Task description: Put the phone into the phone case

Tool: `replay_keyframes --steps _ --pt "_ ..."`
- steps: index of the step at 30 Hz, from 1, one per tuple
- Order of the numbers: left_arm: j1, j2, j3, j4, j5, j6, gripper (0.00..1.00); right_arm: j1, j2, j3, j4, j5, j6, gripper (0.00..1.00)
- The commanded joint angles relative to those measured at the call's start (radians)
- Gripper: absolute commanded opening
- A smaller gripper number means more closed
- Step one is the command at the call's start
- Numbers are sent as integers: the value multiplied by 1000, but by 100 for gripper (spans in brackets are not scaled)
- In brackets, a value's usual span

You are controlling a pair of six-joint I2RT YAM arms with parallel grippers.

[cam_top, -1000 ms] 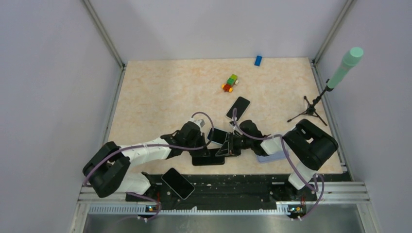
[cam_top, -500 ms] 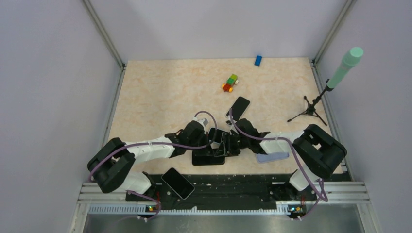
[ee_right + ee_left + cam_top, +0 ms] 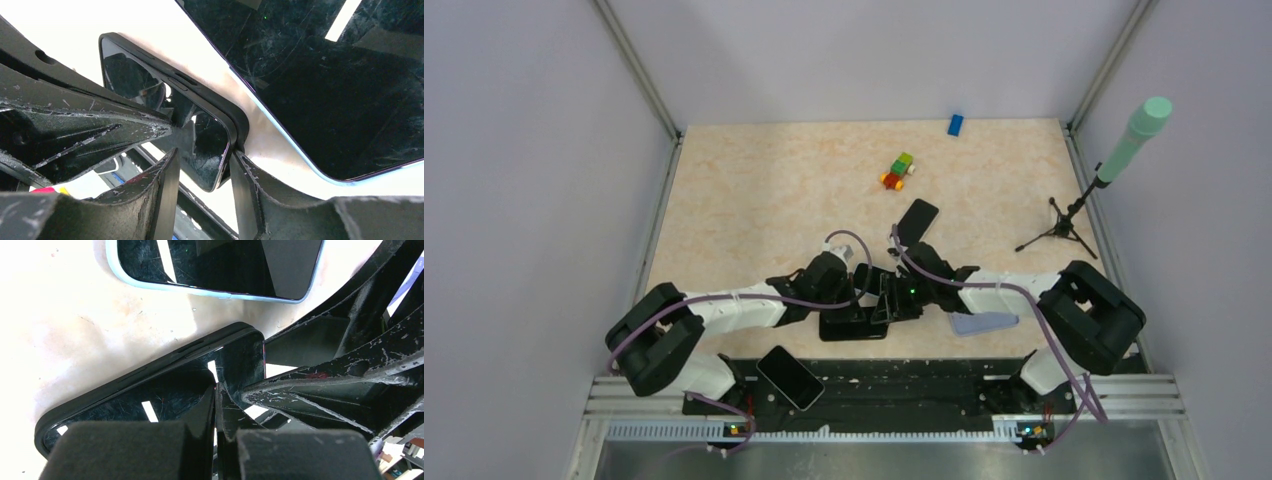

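Rail [image 3: 904,385]: black, along the near edge; a spare phone [image 3: 789,377] lies on its left part, screen up.
Left gripper [image 3: 215,388]: fingers pressed together, tips resting on the phone's glass.
Phone [image 3: 165,395]: on the table between the two grippers, near the front middle; shiny dark glass with fine scratches and round corners.
Black case [image 3: 150,366]: a thick black rim hugging the phone's edge, with long side buttons showing.
Right gripper [image 3: 202,162]: fingers spread, one on each side of the phone's corner; the outer finger touches the case.
Blue-rimmed phone [image 3: 916,220]: just behind the grippers, dark screen up.
Pale case [image 3: 984,323]: on the table, off to the right.
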Motion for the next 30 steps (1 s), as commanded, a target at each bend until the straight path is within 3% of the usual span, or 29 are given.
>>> replay_keyframes --steps 1,15,23,30 --pt "-17 43 -26 -162 -137 47 0 5 25 -31 -255 210 -106 41" --pt "-53 52 1 -201 -187 44 0 -4 -109 -44 -243 135 -74 41" --pt "-90 32 -3 -176 -186 51 0 -81 -163 -173 -31 -92 9 47" --pt "-134 29 0 -144 -189 60 0 -125 -101 -231 128 -181 54 42"
